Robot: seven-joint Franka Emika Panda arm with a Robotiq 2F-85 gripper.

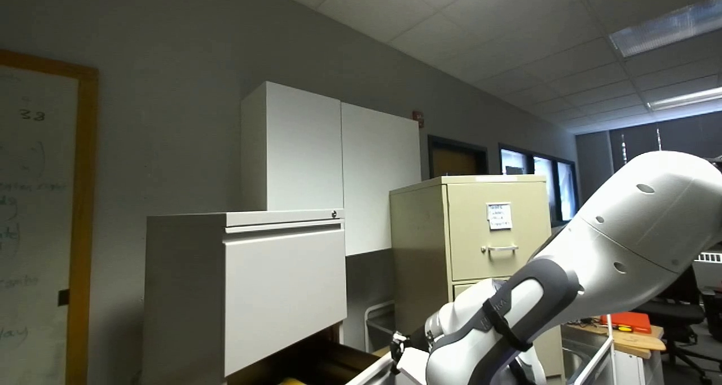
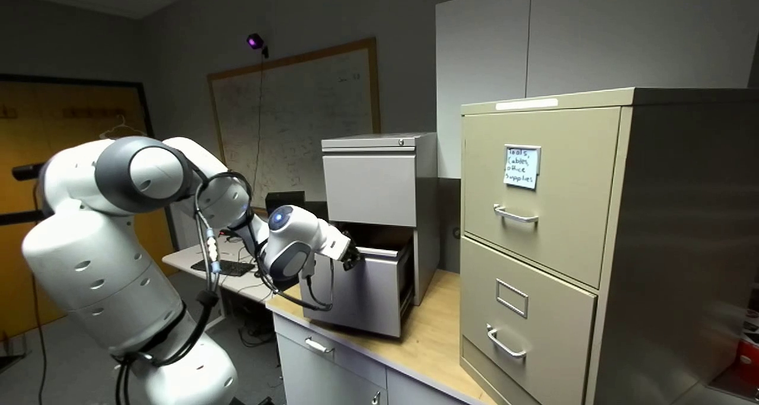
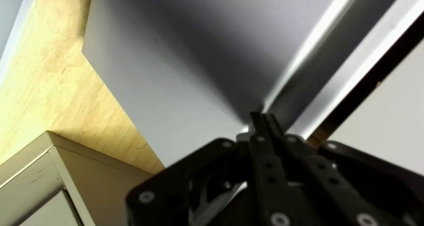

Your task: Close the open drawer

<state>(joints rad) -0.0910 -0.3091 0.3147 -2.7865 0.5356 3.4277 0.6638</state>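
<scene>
The drawer (image 2: 370, 301) is the lower one of the light-grey cabinet (image 2: 427, 209) and stands pulled out. Its off-white front also fills much of the wrist view (image 3: 152, 73), and a bit of its top edge and dark inside shows in an exterior view (image 1: 372, 371). My gripper (image 3: 261, 116) is shut, with its fingers together and nothing seen between them. The fingertips are at the top strip of the drawer front, touching or very close; I cannot tell which. In both exterior views the gripper (image 2: 351, 257) (image 1: 398, 348) is at the drawer's top edge.
The cabinet's upper drawer (image 2: 370, 188) is shut. A beige filing cabinet (image 2: 533, 262) stands beside it on the wooden counter (image 2: 436, 310). White cupboards (image 1: 304, 148) hang behind. A desk with a keyboard (image 2: 228, 267) is beyond the arm.
</scene>
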